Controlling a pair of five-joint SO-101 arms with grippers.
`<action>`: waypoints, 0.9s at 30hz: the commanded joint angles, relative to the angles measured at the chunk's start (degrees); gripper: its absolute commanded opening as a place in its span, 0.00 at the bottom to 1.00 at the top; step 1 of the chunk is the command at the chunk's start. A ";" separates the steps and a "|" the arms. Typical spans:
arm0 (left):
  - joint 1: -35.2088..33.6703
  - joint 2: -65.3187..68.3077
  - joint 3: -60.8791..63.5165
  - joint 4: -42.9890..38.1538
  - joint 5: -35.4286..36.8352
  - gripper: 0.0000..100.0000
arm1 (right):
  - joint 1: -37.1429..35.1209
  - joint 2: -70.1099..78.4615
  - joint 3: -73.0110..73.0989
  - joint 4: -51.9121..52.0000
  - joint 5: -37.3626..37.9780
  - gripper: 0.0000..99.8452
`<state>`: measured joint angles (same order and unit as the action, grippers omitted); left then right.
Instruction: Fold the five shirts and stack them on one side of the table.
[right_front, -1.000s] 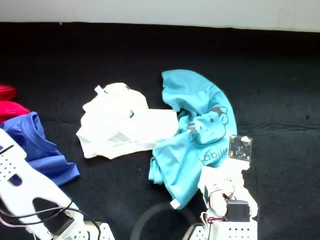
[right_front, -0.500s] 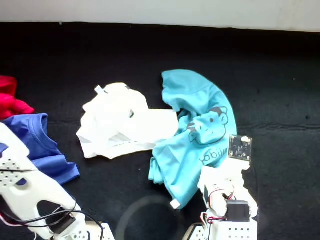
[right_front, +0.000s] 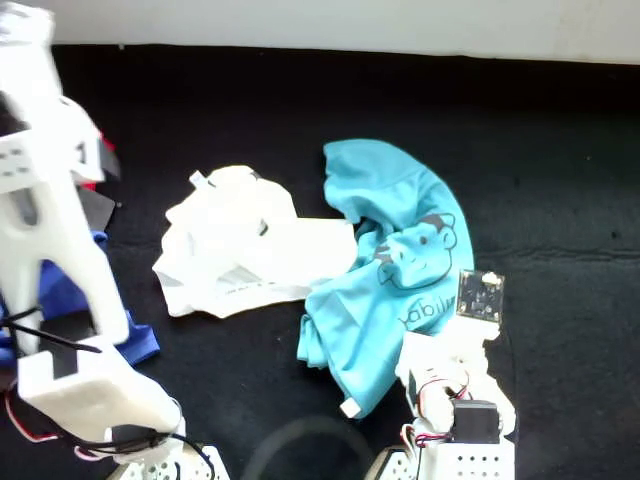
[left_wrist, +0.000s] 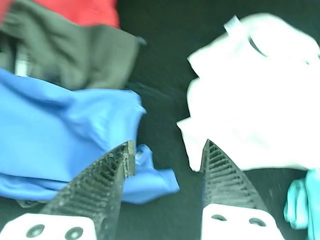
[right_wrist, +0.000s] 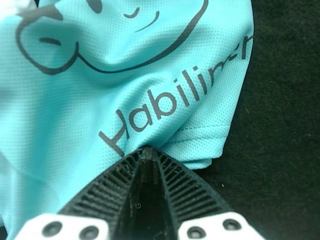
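The white shirt (right_front: 235, 245) lay crumpled near the middle of the black table (right_front: 560, 150). In the high view its longer spread ran roughly from 9 to 3 o'clock. Its 3 o'clock edge touched the teal shirt (right_front: 385, 265), which stretched rumpled and unfolded from about 12 down to 7 o'clock. Toward 9 o'clock from the white shirt, across a strip of bare table, sat the blue shirt (right_front: 143, 347). A dark grey cloth (left_wrist: 75, 50) and the red shirt (left_wrist: 82, 10) lay beyond it toward 10 o'clock. How well those three were folded could not be told.

The left gripper (left_wrist: 169, 144) hung above that bare strip with its fingers (left_wrist: 112, 175) spread wide and holding nothing. One finger was over the blue shirt's edge and the other just beside the white shirt's nearest edge. The white shirt therefore lay close by, toward 3 o'clock of the left gripper. On that reading the left arm (right_front: 50, 200) was the nearer one for the shirt's 9 o'clock side.

The right gripper (right_wrist: 146, 152) was closed, its tips pressed together right at the teal shirt's hem, at about that shirt's 5 o'clock edge. Whether any cloth was pinched between them could not be told. The right arm (right_front: 455, 410) looked better placed for the teal shirt and for the white shirt's 3 o'clock side.
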<state>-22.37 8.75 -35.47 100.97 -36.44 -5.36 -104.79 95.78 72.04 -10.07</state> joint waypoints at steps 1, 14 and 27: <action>7.52 -4.26 8.75 0.35 -0.18 0.22 | 0.57 -0.22 7.25 -0.92 0.00 0.01; 19.74 8.92 12.79 -5.98 3.52 0.22 | 0.57 -0.22 7.25 -0.92 0.00 0.01; 19.82 19.82 13.14 -13.19 3.16 0.00 | 0.57 -0.22 7.25 -0.92 0.00 0.01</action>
<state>-3.21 27.91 -22.02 88.57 -33.45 -5.36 -104.79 95.78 72.04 -10.07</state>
